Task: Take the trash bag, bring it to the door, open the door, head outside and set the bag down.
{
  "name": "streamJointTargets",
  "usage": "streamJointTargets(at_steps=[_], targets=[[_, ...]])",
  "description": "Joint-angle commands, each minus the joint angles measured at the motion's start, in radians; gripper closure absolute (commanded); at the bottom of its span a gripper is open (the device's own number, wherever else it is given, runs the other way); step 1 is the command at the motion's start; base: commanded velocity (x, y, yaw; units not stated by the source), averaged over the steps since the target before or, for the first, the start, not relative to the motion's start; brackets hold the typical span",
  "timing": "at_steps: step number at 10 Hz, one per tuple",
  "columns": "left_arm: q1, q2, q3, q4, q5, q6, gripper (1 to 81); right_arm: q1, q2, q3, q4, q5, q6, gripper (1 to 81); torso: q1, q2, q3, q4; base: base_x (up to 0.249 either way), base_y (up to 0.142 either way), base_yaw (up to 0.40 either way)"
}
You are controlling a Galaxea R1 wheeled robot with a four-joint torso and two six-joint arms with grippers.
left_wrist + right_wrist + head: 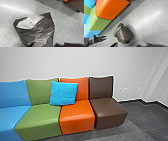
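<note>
Trash bag (pixel 42 33) in the left wrist view: its lower part was cut off by the frame, and its near side was partly covered by a dark, pointed tip. Whitish, crumpled stuff (pixel 29 22) filled its open mouth, too blurred to name. In the right wrist view the bag rested on the floor (pixel 149 27), just out from the row of seats, and its mouth was hard to make out. The left gripper (pixel 106 37) showed there too, its two slim, dark prongs spread, near the bag but apart from it. The right gripper (pixel 131 44) was mostly cut off; its dark tips stood apart.

Under the bag the floor was pale grey, finely speckled and streaked with glare, with a darker grey strip running between it and the seats. In the head view a blue seat (pixel 12 94), partly out of frame, a green seat (pixel 41 117), an orange seat (pixel 77 118) and a brown seat (pixel 110 110) lined a plain white wall (pixel 82 62) bearing small outlet plates (pixel 125 90).

The seats were blocky, smooth and softly shiny. A square, bright blue cushion (pixel 63 93), slightly rumpled, leaned across the green and orange backrests. The bag's film was thin, dark grey-black, glossy and creased.
</note>
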Motion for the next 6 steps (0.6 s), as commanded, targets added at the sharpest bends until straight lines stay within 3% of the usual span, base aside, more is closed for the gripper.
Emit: streamJointTargets(at_steps=[1, 2, 3, 6], targets=[[-0.118, -0.020, 0.006, -0.021, 0.064, -0.006, 1.0, 0.150, -0.002, 0.033, 0.085, -0.181, 0.056, 1.0, 0.064, -0.099, 0.000, 0.000, 0.000, 0.000, 0.000], [-0.118, -0.018, 0.006, -0.022, 0.064, -0.006, 1.0, 0.157, 0.001, 0.034, 0.090, -0.181, 0.056, 1.0, 0.081, -0.126, 0.000, 0.000, 0.000, 0.000, 0.000], [-0.118, -0.016, 0.006, -0.022, 0.064, -0.008, 1.0, 0.153, 0.000, 0.035, 0.090, -0.181, 0.054, 1.0, 0.100, -0.158, -0.072, 0.000, 0.000, 0.000, 0.000], [-0.118, -0.012, 0.005, -0.022, 0.064, -0.008, 1.0, 0.150, -0.006, 0.033, 0.090, -0.181, 0.054, 1.0, 0.157, -0.250, -0.145, 0.000, 0.000, 0.000, 0.000]])
